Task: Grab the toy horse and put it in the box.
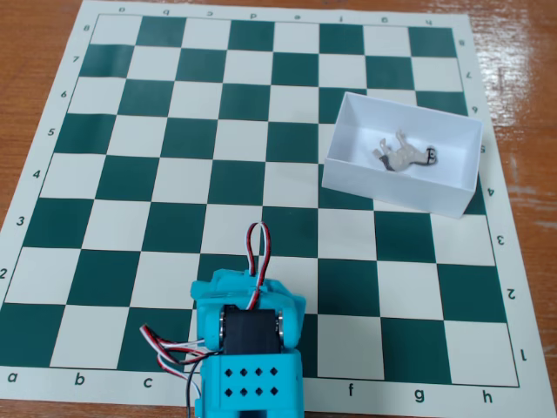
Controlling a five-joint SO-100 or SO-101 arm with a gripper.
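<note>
The toy horse (400,153), a tiny pale grey figurine with a dark head, lies on its side inside the white box (396,188) at the right of the chessboard in the fixed view. My turquoise arm sits folded at the bottom edge, far from the box. The gripper (228,286) is tucked at the arm's top end, over the board's lower rows, and its jaws are hidden from this angle. Nothing shows in its hold.
The green and white chessboard mat (174,174) covers most of a brown wooden table (26,52). Red, black and white cables (257,252) loop up from the arm and trail off its left side.
</note>
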